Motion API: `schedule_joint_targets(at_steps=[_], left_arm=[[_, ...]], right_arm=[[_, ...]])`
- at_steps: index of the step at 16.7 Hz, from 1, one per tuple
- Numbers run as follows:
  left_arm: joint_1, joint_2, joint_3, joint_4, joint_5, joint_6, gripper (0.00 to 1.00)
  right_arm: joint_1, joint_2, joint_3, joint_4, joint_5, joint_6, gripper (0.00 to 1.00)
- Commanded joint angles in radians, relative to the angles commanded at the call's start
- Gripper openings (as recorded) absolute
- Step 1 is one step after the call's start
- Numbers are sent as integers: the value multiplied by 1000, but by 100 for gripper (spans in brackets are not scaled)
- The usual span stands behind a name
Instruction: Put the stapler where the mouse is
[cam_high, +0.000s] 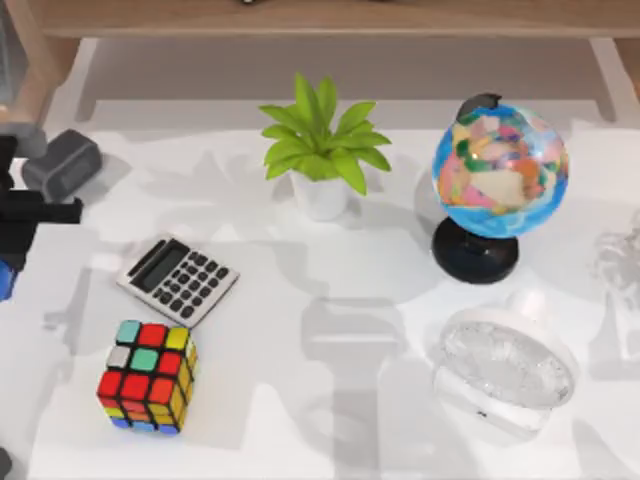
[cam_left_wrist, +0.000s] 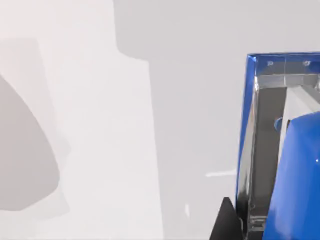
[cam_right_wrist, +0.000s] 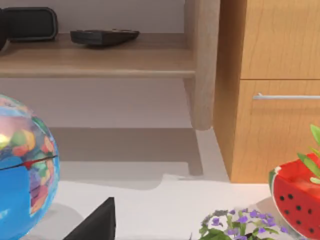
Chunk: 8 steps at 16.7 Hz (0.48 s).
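Left end effector (cam_high: 8, 225) at the counter's (cam_high: 330, 400) far left edge, fingers' state impossible to tell. Blue stapler (cam_left_wrist: 280, 150) right beside it (close against the wrist camera). Calculator (cam_high: 177, 280) and Rubik's cube (cam_high: 148, 375) nearby on the left.

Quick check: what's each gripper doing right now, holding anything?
Left gripper, at the table's left edge: holding the blue stapler.
Right gripper: empty.
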Motion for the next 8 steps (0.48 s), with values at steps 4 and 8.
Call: schedule_joint_targets(at_steps=[4,8], left_arm=[[70,29,-24,6,-8,66,0],[66,26,-21,6,-10,67,0]], right_arm=[[0,0,0,0,0,0,100],[0,0,0,0,0,0,100]])
